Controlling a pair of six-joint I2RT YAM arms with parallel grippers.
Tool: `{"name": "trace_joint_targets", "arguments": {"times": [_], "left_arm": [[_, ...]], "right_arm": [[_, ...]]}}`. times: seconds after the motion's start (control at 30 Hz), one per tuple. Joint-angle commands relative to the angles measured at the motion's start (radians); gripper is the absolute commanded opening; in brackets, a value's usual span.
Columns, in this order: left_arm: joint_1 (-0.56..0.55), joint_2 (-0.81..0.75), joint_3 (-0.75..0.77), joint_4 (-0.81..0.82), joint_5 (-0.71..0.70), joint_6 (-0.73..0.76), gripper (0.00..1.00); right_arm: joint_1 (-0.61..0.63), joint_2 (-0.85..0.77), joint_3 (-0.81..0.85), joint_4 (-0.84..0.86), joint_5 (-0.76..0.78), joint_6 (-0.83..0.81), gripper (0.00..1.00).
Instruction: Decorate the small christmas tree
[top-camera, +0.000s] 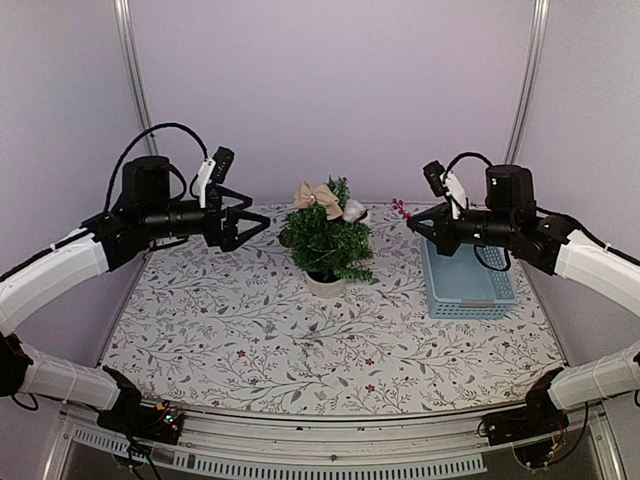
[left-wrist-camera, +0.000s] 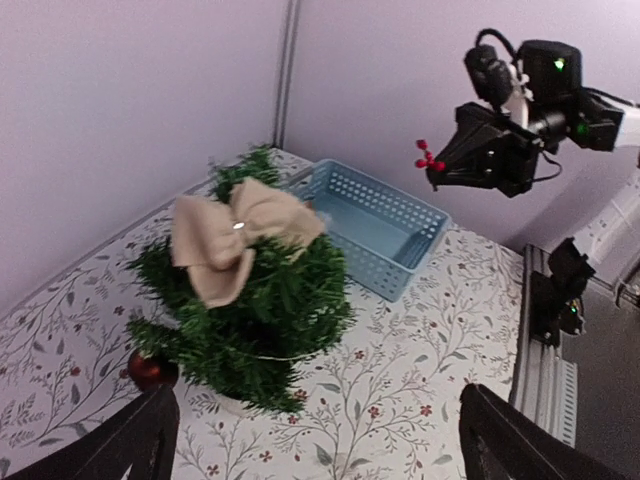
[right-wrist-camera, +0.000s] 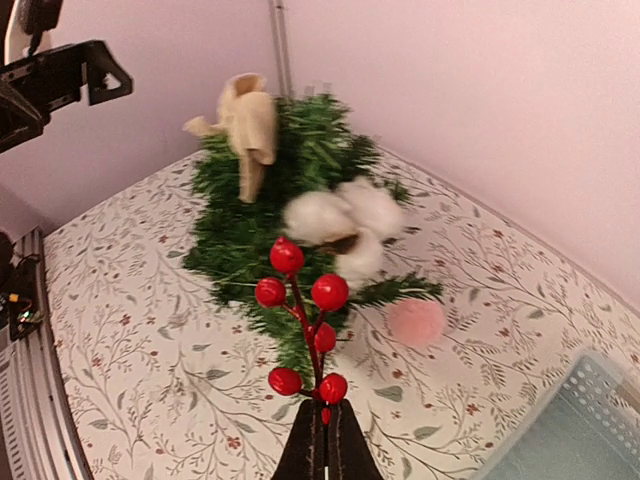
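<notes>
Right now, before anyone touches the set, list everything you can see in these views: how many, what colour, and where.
small christmas tree: 1, dark green in a white pot, middle of the table
bow: 1, beige, near the treetop
cotton tuft: 1, white, on the tree's basket side
berry sprig: 1, red, held in the air, short of the tree
basket: 1, light blue, right side of the table
ball: 1, pink, blurred, hanging on the tree's basket side
bauble: 1, dark red, low at the tree's edge
table: 1, white floral cover
left gripper: 1, black, open, raised left of the tree
right gripper: 1, black, shut on the berry sprig, raised right of the tree
</notes>
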Motion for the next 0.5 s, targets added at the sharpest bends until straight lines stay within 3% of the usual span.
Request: {"name": "trace_joint_targets", "arguments": {"times": [0.0, 0.3, 0.47], "left_arm": [[-0.127, -0.046, 0.015, -0.027, 0.086, 0.176, 0.98], [-0.328, -0.051, -0.053, 0.184, 0.147, 0.19, 0.84], [-0.436, -0.045, -0.097, 0.269, 0.112, 0.29, 0.75]], "right_arm": [[0.133, -0.048, -0.004, 0.012, -0.044, -0.104, 0.0], [0.34, -0.077, -0.027, 0.023, -0.166, -0.17, 0.0], [0.404, -0.044, -0.016, 0.023, -0.277, -0.151, 0.0]]}}
